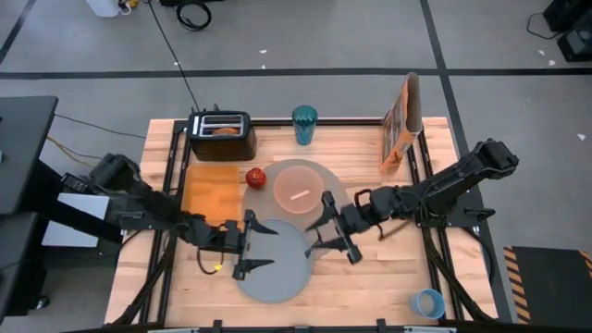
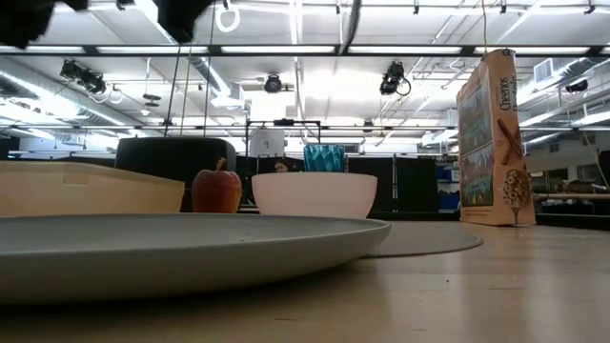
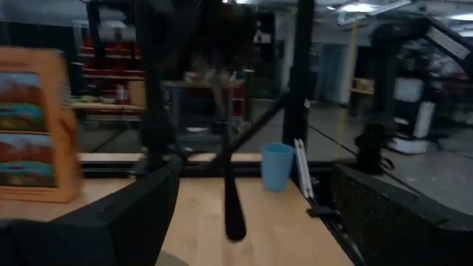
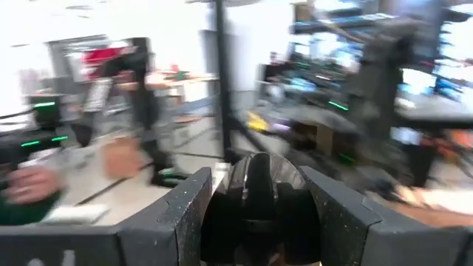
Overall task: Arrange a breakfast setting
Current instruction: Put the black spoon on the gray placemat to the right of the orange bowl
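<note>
My right gripper [image 1: 313, 236] hovers over the grey plate's [image 1: 277, 273] far right rim, pointing left and shut on the metal spoon [image 4: 259, 196]. My left gripper [image 1: 276, 247] faces it from the left, high over the plate and wide open, touching nothing. The plate lies at the near middle. Behind it, the pink bowl [image 1: 298, 191] sits on the grey mat [image 1: 339, 185]. The red apple [image 1: 256, 177] stands at the mat's left edge. The light-blue cup [image 1: 427, 302] stands at the near right corner and the cereal box [image 1: 400, 129] upright at the far right. My right gripper has the spoon's rounded bowl end [image 4: 259, 185] between its two fingers, which come level from the table's right. The handle [image 3: 232, 207] sticks out past the fingertips toward my left gripper, slanting down. The spoon is lifted clear of the plate.
A black toaster [image 1: 222, 137] with a brown bagel [image 1: 222, 130] in its slot stands at the far left, and an orange board [image 1: 213, 194] lies in front of it. A teal cup [image 1: 304, 125] stands at the far middle. Bare wood shows right of the plate.
</note>
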You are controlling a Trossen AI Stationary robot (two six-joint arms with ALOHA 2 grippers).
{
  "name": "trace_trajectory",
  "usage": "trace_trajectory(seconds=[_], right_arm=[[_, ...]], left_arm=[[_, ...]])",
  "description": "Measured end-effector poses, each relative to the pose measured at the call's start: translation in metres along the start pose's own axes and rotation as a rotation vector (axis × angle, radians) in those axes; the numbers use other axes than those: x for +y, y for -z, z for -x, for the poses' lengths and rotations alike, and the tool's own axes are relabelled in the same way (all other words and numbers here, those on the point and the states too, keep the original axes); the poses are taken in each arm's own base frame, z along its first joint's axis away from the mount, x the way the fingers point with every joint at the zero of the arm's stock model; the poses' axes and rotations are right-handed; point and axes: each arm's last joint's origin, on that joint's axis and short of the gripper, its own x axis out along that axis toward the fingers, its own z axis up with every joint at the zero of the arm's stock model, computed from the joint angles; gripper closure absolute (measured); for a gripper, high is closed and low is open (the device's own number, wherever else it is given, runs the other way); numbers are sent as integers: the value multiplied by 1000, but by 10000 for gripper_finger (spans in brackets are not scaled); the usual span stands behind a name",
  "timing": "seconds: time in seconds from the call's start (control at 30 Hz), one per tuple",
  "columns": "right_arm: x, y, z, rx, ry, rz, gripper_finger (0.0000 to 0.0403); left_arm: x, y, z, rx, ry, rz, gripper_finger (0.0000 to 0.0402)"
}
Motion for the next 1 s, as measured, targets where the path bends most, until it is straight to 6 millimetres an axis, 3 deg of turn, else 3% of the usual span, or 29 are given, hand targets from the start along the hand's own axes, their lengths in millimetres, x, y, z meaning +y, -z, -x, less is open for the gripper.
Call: trace_trajectory(seconds=[0.17,0.3,0.63,0.83,1.0], right_arm=[[5,1,1,-4,-145,64,202],[3,1,1,-15,-190,125,202],[3,2,2,-8,-303,136,202],[3,3,2,2,-309,136,202],[4,3,3,1,-347,134,202]], left_arm=[[14,14,-25,4,60,64,42],[26,19,-59,20,154,94,42],[46,8,-136,170,372,125,54],[39,3,-153,249,447,135,97],[35,-2,-157,258,452,158,171]])
